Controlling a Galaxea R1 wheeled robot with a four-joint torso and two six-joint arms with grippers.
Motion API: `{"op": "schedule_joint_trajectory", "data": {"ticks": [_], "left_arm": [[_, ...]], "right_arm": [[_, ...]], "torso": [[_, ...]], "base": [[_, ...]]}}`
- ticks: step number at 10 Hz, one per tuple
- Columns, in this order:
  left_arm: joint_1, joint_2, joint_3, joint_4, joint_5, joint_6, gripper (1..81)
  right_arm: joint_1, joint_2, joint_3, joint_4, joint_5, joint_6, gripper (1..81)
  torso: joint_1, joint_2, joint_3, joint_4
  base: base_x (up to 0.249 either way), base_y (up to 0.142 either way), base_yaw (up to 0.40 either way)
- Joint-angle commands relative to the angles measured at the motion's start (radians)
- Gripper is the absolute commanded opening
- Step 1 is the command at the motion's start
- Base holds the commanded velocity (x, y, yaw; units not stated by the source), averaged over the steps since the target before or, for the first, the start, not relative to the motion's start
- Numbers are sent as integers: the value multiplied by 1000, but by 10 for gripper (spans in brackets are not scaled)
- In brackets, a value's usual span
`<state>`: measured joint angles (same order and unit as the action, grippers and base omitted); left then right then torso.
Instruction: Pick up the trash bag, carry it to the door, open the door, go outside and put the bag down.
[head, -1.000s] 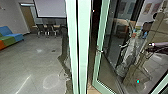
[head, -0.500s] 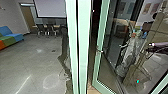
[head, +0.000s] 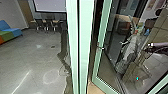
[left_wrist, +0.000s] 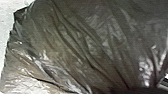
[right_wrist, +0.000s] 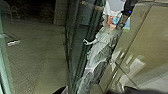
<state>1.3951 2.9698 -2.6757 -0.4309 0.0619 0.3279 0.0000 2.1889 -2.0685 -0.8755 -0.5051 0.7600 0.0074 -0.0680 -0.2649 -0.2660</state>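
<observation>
one trash bag (left_wrist: 75, 47), one sofa (head: 11, 32), one screen (head: 51, 5)

The right arm (head: 158, 46) reaches in from the right edge of the head view, around mid-height, held nearly level, its dark front end (head: 148, 49) pointing toward the frame's middle.

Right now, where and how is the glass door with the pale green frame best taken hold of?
Probably by the small pale fitting, likely its handle, partway up the left upright of the glass door with the pale green frame. I would bring the end effector in from the robot's side: the fitting faces that way and seems to stand out from the slim, straight upright.
</observation>
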Motion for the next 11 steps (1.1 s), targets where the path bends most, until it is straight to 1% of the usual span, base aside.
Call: {"op": "schedule_joint_trajectory", "data": {"ticks": [1,2,3,4,5,6,7,8,9,10,11], "left_arm": [[-44,-1,2,-6,75,-1,10],[-44,-1,2,-6,75,-1,10],[-44,-1,2,-6,75,-1,10],[-43,0,2,-8,75,-1,10],[-44,0,2,-8,75,-1,10],[-43,-1,2,-8,75,-1,10],[-44,-3,2,-8,75,-1,10],[-44,-1,2,-9,75,-1,10],[-44,-3,2,-9,75,-1,10],[-44,-3,2,-11,75,-1,10],[-43,-4,2,-11,75,-1,10]], "right_arm": [[166,-30,-28,-66,-43,-4,811],[168,-29,-31,-66,-43,-5,811],[168,-27,-34,-66,-43,-10,811],[166,-27,-37,-66,-43,-14,811],[162,-29,-37,-66,-41,-14,811],[160,-30,-36,-66,-41,-14,811],[160,-29,-34,-66,-42,-14,811],[162,-24,-37,-69,-41,-14,811],[162,-15,-48,-71,-41,-14,811],[156,1,-70,-71,-36,-16,811],[154,26,-108,-71,6,-18,811]], "torso": [[0,0,2,0],[0,0,-3,-45],[0,0,-2,-74],[0,1,-2,-93],[1,1,-2,-119],[1,1,-2,-102],[1,1,-2,-103],[1,1,-2,-122],[1,1,-2,-127],[0,1,-2,-127],[0,1,-2,-127]], "base": [[0,0,0],[0,0,0],[0,0,0],[0,0,0],[0,0,0],[0,0,0],[0,0,0],[0,0,0],[0,0,0],[0,0,0],[0,0,0]]}}
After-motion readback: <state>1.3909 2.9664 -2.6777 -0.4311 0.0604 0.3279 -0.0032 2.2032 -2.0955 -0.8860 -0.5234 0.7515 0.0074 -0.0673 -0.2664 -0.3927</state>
